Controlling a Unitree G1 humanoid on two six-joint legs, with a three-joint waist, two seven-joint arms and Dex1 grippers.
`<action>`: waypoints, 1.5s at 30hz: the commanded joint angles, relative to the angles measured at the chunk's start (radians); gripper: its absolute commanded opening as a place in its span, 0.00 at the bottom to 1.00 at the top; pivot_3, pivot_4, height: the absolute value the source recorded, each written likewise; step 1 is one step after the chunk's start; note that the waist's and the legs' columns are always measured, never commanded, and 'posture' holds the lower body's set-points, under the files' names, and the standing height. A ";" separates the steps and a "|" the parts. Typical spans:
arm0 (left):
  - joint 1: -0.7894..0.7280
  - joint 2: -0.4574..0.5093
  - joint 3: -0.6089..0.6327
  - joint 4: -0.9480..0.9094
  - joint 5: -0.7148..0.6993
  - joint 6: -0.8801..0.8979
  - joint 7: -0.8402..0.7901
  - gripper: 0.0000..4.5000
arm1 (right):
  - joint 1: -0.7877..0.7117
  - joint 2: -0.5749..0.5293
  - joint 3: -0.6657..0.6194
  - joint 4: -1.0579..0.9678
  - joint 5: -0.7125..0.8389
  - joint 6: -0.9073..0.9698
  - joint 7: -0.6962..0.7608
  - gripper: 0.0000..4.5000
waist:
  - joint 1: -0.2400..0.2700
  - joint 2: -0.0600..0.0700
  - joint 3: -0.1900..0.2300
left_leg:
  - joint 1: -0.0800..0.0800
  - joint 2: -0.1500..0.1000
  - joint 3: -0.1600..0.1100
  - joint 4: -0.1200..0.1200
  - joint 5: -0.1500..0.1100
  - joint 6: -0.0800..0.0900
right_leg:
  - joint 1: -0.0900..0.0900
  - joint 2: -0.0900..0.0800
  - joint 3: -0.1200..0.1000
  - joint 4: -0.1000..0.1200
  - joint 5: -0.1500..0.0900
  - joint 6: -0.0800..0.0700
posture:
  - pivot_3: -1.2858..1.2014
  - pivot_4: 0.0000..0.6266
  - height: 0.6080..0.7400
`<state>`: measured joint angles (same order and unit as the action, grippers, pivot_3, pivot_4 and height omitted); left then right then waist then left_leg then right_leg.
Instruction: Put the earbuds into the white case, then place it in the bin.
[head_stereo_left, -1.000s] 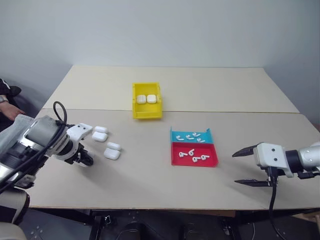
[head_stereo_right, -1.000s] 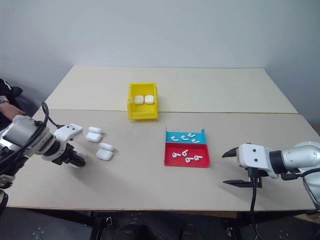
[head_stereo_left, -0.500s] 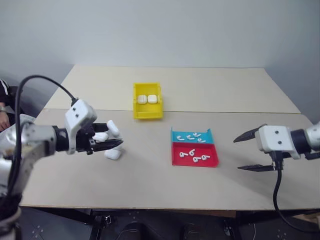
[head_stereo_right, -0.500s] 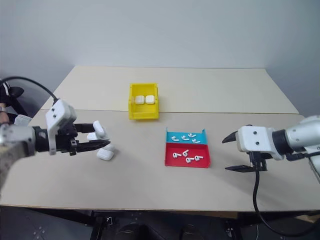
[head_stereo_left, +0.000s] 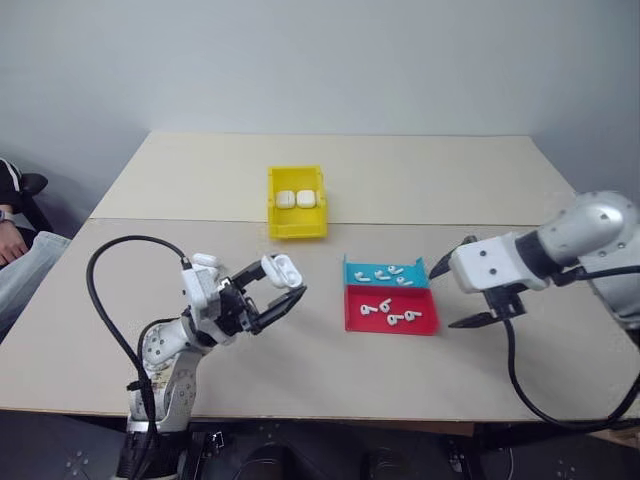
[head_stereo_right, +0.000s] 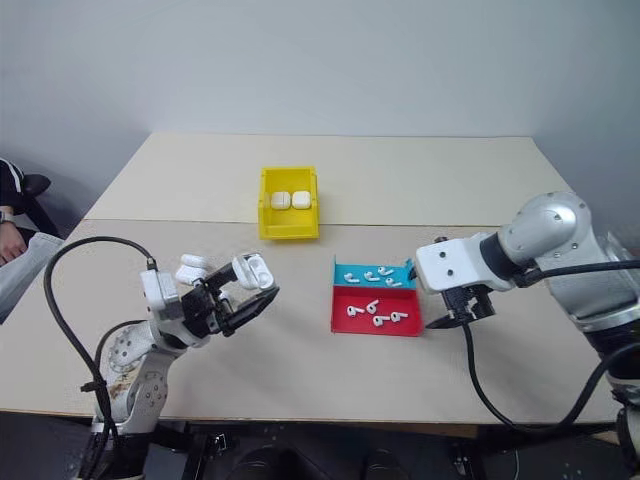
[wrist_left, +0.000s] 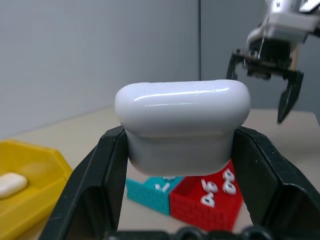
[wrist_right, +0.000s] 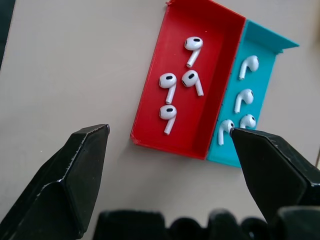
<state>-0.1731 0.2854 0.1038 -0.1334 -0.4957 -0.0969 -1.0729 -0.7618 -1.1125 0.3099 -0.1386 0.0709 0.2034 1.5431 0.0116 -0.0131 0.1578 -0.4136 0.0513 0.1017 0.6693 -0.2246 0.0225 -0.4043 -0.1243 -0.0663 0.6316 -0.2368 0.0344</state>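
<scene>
My left gripper (head_stereo_left: 285, 279) is shut on a white case (head_stereo_left: 284, 268), held off the table left of the tray. In the left wrist view the case (wrist_left: 182, 125) sits between both fingers (wrist_left: 95, 185) with its lid open. Several earbuds (wrist_right: 175, 85) lie in the red half of the flat tray (head_stereo_left: 348, 306), and several more (wrist_right: 245, 95) in the cyan half. My right gripper (head_stereo_left: 452, 293) hangs open just right of the tray, pointing down; in its wrist view it (wrist_right: 170, 132) is above the tray's edge. The yellow bin (head_stereo_left: 297, 231) stands behind, holding two white cases (head_stereo_left: 295, 198).
More white cases (head_stereo_right: 190, 268) lie on the table behind my left hand. A seam crosses the table under the front of the bin. A person's arm and leg (head_stereo_left: 15, 250) show at the left edge.
My left arm has swung right and lifted a white case off the table, turning the gripper towards the tray. My right gripper has moved left and up to the tray's right side.
</scene>
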 joint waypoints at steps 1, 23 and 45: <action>-0.006 0.014 -0.055 0.052 -0.034 -0.121 -0.178 0.62 | -0.060 0.038 0.048 0.017 -0.071 0.026 0.022 1.00 | -0.001 0.000 0.000 | 0.000 0.000 0.000 0.000 0.000 0.000 | 0.000 0.000 0.000 0.000 0.000 0.000 | 0.52 0.24 1.00; 0.008 0.227 -0.115 -0.091 0.006 -0.027 -0.172 0.62 | -0.103 0.234 0.186 0.155 -0.323 0.023 -0.037 0.81 | -0.007 0.001 0.000 | -0.001 0.001 0.000 0.000 -0.001 0.001 | -0.001 0.001 -0.001 0.000 0.000 0.000 | 0.52 0.24 1.00; 0.045 0.269 -0.136 -0.140 0.040 0.010 -0.082 0.62 | -0.089 0.312 0.239 0.259 -0.449 -0.045 -0.067 0.61 | -0.010 0.001 0.000 | -0.001 0.001 0.000 -0.001 -0.001 0.001 | -0.002 0.001 -0.001 0.000 0.000 0.000 | 0.52 0.24 1.00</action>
<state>-0.1306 0.5482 -0.0266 -0.2320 -0.4549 -0.0846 -1.1609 -0.8473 -0.7970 0.5632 0.1287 -0.3735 0.1755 1.4723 0.0012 -0.0125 0.1575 -0.4147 0.0523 0.1015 0.6686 -0.2251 0.0234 -0.4059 -0.1234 -0.0672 0.6315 -0.2369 0.0344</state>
